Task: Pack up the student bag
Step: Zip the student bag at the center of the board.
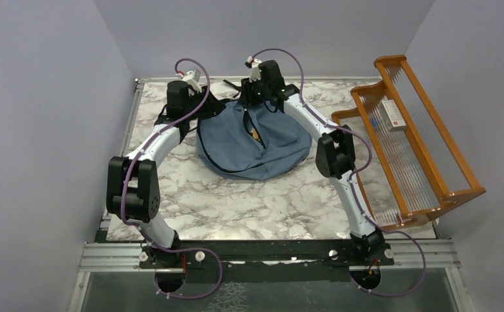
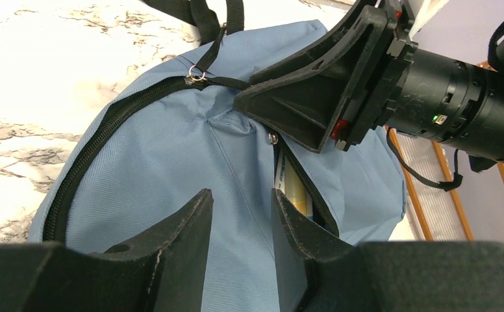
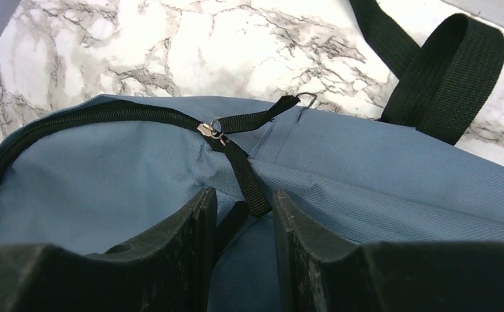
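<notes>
One bag (image 1: pixel 262 146) lies flat on bench (image 1: pixel 236 201), far middle, top end away from you. Orange rack (image 1: pixel 425 149) stands at right side, apart from bag.

Your left gripper (image 2: pixel 243 195): over bag, fingers half apart, blue cloth below them, not pinched.

Your right gripper (image 3: pixel 244 195): at bag top end, fingers half apart, black zipper strap (image 3: pixel 243 172) passes between them, cannot tell if held.

Zipper slit partly open, something yellow (image 2: pixel 295 188) inside.
</notes>
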### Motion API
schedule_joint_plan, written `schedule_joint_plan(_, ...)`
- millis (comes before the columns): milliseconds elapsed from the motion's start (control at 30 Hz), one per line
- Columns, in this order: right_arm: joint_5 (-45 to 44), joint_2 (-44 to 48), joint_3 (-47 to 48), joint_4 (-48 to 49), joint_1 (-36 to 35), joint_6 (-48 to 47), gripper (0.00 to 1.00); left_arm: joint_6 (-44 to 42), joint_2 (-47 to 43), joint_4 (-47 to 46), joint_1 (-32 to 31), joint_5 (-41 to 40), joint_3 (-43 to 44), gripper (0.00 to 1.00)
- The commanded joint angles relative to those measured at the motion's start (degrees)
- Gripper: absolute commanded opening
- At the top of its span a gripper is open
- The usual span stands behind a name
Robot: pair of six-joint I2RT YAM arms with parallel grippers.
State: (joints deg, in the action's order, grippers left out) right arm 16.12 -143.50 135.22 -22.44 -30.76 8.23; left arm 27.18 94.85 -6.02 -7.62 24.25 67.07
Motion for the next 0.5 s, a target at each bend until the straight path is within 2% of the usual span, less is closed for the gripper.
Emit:
schedule_joint_plan(0,2.4,-1.9,2.0,-1.1,-0.3,1.4,0.39,0.3,0.6,-1.5,0.1,1.7,0.0,0.39)
schedule_joint_plan(233,4.0,-1.5,1.6,0.3,-0.3,2.5,0.25,0.5,0.6,-1.5,0.1,1.9,0.0,0.39)
schedule_joint_plan(333,4.3,0.2,-0.1,2.5,-0.3,2.6,0.16,0.5,0.5,-1.4,0.2,1.9,0.1,0.39)
schedule_joint_plan(467,4.5,3.1,-2.8,5.7,-0.3,2.1,0.10,0.4,0.6,-1.3,0.2,2.0,0.1,0.39)
